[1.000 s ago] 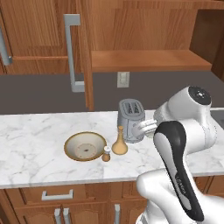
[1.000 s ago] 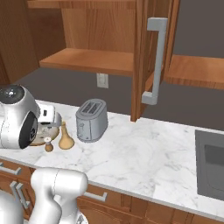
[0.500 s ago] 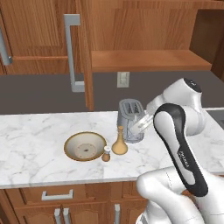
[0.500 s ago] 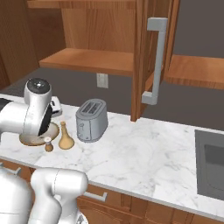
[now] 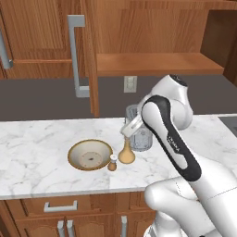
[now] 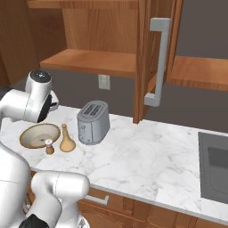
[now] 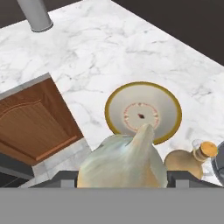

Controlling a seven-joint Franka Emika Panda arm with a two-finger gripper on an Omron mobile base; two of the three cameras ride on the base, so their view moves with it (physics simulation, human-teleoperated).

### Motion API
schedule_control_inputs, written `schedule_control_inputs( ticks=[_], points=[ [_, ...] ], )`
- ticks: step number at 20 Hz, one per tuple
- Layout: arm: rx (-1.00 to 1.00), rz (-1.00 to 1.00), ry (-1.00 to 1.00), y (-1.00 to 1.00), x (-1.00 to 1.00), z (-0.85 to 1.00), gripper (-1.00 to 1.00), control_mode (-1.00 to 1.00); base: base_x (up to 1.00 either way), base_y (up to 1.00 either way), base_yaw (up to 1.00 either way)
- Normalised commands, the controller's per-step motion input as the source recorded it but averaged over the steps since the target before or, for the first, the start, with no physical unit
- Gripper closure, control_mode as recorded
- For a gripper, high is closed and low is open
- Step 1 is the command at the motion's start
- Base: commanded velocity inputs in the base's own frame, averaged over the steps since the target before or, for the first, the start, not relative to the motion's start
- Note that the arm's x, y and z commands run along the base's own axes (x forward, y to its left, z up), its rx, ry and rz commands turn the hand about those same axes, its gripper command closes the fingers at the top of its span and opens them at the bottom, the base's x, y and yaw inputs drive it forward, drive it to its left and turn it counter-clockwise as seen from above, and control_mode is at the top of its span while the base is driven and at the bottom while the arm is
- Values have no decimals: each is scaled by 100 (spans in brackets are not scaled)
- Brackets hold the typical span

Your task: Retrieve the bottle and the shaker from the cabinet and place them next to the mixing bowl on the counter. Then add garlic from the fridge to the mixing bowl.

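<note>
The pale garlic [image 7: 124, 161] sits between my gripper's [image 7: 122, 176] two dark fingers, which are shut on it. In the hand view the tan mixing bowl [image 7: 142, 113] lies just beyond the garlic, and the tan bottle [image 7: 187, 161] with its cork top is at the right. In the left base view my gripper [image 5: 131, 127] hangs above the bottle [image 5: 126, 153], right of the bowl [image 5: 90, 155]. The small shaker [image 5: 112, 163] stands between bowl and bottle. The right base view shows the bowl [image 6: 39, 135], shaker [image 6: 49, 146] and bottle [image 6: 67, 140] in a row, with the arm over them.
A grey toaster [image 5: 139, 134] stands right behind the bottle, close to my hand. An open cabinet door [image 5: 89, 55] with a long grey handle hangs over the counter [image 5: 32, 148]. An open shelf [image 6: 93, 62] runs above. A sink [image 6: 216, 171] lies at the far right.
The arm has swung left over the counter, bringing the hand from beside the toaster to above the bottle and near the bowl. Bowl, shaker and bottle have not moved.
</note>
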Motion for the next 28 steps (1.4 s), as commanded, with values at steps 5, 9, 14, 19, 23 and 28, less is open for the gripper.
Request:
schedule_control_inputs(
  ticks=[5, 9, 14, 19, 23, 28],
  points=[
    [-5, 0, 0, 4, 34, -30, 100, -100, 0, 0, 0],
    [0, 2, 0, 11, 37, -30, 100, -100, 0, 0, 0],
    [-3, 7, 1, 37, 29, -39, 100, -100, 0, 0, 0],
    [-4, 3, 13, 8, 45, -40, 100, -100, 0, 0, 0],
    [-6, 7, 8, 20, 40, -33, 100, -100, 0, 0, 0],
    [-9, 2, 12, 44, 37, -13, 100, -100, 0, 0, 0]
  ],
)
